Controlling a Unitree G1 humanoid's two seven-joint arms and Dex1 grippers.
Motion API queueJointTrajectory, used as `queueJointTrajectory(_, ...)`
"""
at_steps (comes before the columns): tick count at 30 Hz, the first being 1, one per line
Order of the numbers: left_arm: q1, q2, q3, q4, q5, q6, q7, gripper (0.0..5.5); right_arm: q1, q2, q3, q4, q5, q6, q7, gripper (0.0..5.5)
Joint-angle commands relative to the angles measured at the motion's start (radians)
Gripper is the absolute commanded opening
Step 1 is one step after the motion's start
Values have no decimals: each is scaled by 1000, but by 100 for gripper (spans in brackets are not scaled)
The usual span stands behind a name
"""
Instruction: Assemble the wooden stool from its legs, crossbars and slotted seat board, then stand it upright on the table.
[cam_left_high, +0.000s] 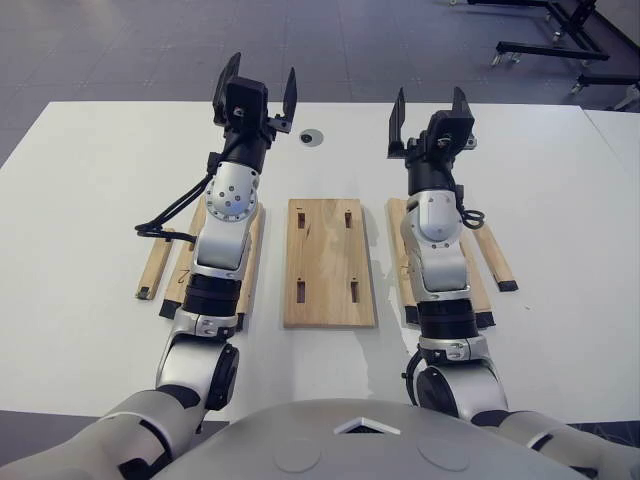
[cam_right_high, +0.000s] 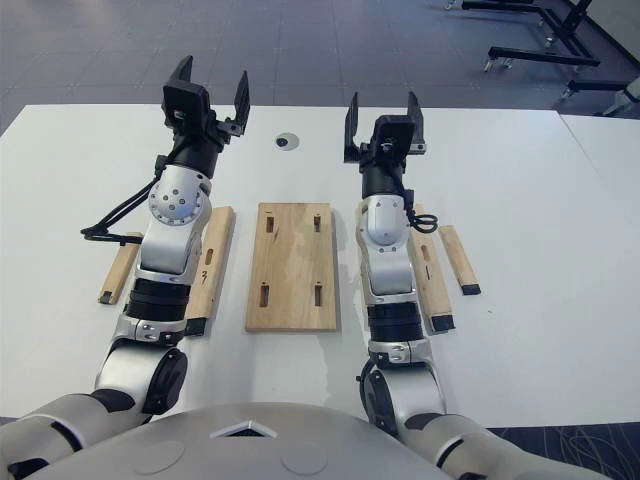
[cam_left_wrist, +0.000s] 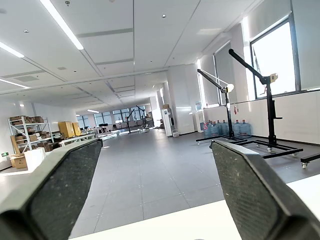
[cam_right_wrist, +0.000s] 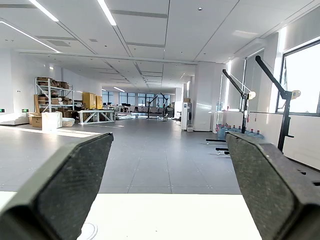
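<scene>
The slotted seat board (cam_left_high: 329, 262) lies flat in the middle of the white table (cam_left_high: 100, 160). A long wooden leg piece (cam_left_high: 254, 245) lies under my left forearm, with a short crossbar (cam_left_high: 155, 263) just outside it. Another leg piece (cam_right_high: 432, 275) lies under my right forearm, and a short crossbar (cam_left_high: 495, 258) sits beside it. My left gripper (cam_left_high: 259, 85) is held above the table's far half, open, with nothing between its fingers (cam_left_wrist: 60, 195). My right gripper (cam_left_high: 430, 110) is level with it, also open, its fingers (cam_right_wrist: 270, 190) holding nothing.
A small round grommet (cam_left_high: 312, 137) sits in the table between the two grippers. Bare table surface runs along the far edge and both sides. Black wheeled frames (cam_left_high: 560, 50) stand on the floor beyond the far right corner.
</scene>
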Motion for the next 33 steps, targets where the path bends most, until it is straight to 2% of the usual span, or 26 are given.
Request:
queueJointTrajectory(1, -3, 12, -2, 1, -1, -4, -15, 400, -18, 4, 9, 5, -9, -7, -5, 411)
queueJointTrajectory(16, 1, 14, -2, -10, -16, 3, -42, 400, -30, 6, 13, 24, -12, -20, -9, 411)
queueJointTrajectory(33, 13, -16, 8, -7, 0, -11, 35, 400, -86, -38, 4, 61, 3, -9, 42, 411)
